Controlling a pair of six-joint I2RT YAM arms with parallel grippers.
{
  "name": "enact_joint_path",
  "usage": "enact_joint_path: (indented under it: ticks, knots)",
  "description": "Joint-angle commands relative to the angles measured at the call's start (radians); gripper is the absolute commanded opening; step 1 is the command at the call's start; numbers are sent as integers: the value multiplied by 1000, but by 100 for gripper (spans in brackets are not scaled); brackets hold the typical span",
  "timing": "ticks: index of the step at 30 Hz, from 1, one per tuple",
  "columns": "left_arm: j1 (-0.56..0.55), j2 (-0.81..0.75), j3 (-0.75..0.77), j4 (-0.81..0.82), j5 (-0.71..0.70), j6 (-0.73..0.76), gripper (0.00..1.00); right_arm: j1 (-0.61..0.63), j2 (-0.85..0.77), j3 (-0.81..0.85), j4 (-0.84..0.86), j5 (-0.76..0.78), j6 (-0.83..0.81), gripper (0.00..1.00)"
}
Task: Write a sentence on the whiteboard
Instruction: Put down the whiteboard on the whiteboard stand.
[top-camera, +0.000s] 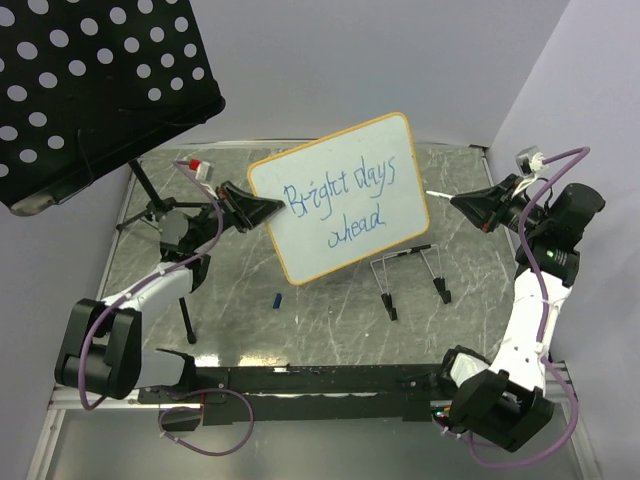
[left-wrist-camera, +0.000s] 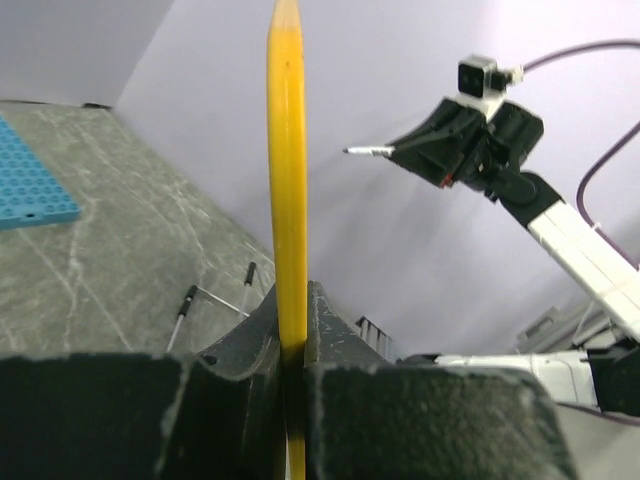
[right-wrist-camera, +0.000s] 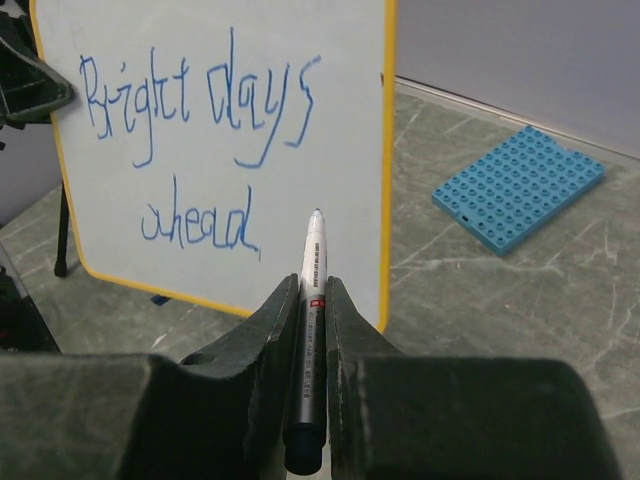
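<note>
Showing the left claw (top-camera: 266, 208) clamped on the whiteboard (top-camera: 303, 252) at its 9 o'clock edge, held tilted over the bench (top-camera: 470, 290); the sentence (top-camera: 345, 200) fills its face. The right claw (top-camera: 468, 205), clamped on a marker (right-wrist-camera: 314, 250), stands clear at 3 o'clock. Probable risks: the one-edge grip pivoting, or the bare tip smudging ink.

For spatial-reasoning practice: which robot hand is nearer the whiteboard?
Left. The left hand clamps the whiteboard by its edge; the right hand, holding a marker, sits apart beyond the opposite edge.
</note>
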Motion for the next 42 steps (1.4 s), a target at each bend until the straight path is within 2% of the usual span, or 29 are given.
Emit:
enact_joint_path:
  ticks: [1, 7, 14, 23, 29, 36, 42]
  knots:
    - [-75, -66, 80, 94, -74, 64, 1, -23, -46, 64, 1, -73, 16, 0]
    - [-159, -24, 120, 62, -132, 124, 1, -67, -78, 85, 20, -124, 54, 0]
    - [-230, 69, 149, 111, -195, 115, 1, -72, -111, 139, -54, -158, 34, 0]
    - [-342, 195, 132, 243, -281, 91, 1, -72, -86, 167, 44, -195, 177, 0]
    - [-415, 272, 131, 306, -344, 129, 1, -72, -57, 194, -66, -181, 111, 0]
    - [-426, 341, 183, 326, -345, 186, 1, -69, -45, 196, -157, -153, 50, 0]
    - [-443, 381, 175, 362, -376, 244, 1, -61, -36, 182, -161, -136, 47, 0]
